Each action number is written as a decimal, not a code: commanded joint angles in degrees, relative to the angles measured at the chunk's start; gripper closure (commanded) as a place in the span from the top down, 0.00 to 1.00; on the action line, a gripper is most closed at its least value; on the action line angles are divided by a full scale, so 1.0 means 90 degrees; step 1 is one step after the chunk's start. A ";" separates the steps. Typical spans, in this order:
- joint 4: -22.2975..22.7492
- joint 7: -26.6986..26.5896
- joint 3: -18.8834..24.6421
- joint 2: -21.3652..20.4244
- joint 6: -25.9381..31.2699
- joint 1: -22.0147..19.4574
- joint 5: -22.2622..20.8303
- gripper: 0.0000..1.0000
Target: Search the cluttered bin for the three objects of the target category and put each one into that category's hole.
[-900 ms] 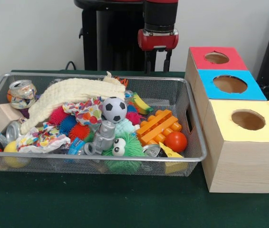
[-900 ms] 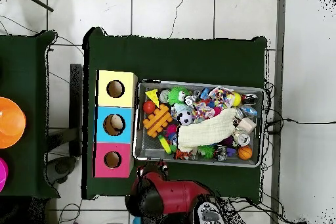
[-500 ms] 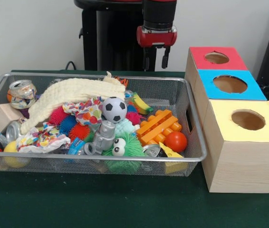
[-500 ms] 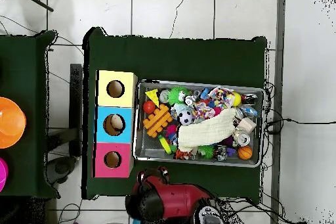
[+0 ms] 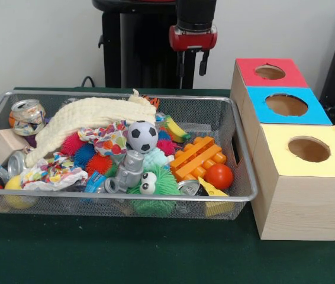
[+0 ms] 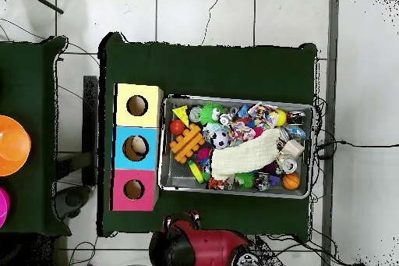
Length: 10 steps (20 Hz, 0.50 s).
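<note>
Above the far rim of the wire bin (image 5: 247,171) hangs the end effector (image 5: 192,62), its two dark fingers apart with nothing between them, well clear of the clutter and holding off behind the bench (image 5: 155,254).

Below it and toward me lies the heap: a cream cloth (image 5: 84,121) draped over the left part, a small soccer ball (image 5: 142,136) sitting high in the middle, an orange ball (image 5: 219,176) down by the near rim, an orange block (image 5: 197,157) beside it, a green googly-eyed toy (image 5: 152,186) in front, and crushed cans (image 5: 27,115) off to the left. Which category is wanted I cannot tell (nothing here says so), so the target stays somewhere in that pile.

Off to the end effector's side stands the sorting box (image 5: 292,177) with its red, blue and yellow tops, each with a round hole; the overhead view seems to show something pale already inside the blue one.

To do the pick well, I'd say go for a piece that sits proud and alone, such as the soccer ball, coming straight down with the fingers wide. The cloth looks likely to snag and drag neighbours along, so keep clear of it, and lift high before crossing the bin's rim toward the holes.
</note>
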 commanded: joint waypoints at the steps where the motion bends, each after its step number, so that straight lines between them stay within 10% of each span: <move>1: 0.0151 0.1332 -0.0207 0.0680 -0.0905 -0.0052 -0.0197 1.00; 10: 0.0012 0.1176 -0.0449 0.1264 -0.1537 -0.0159 -0.0452 1.00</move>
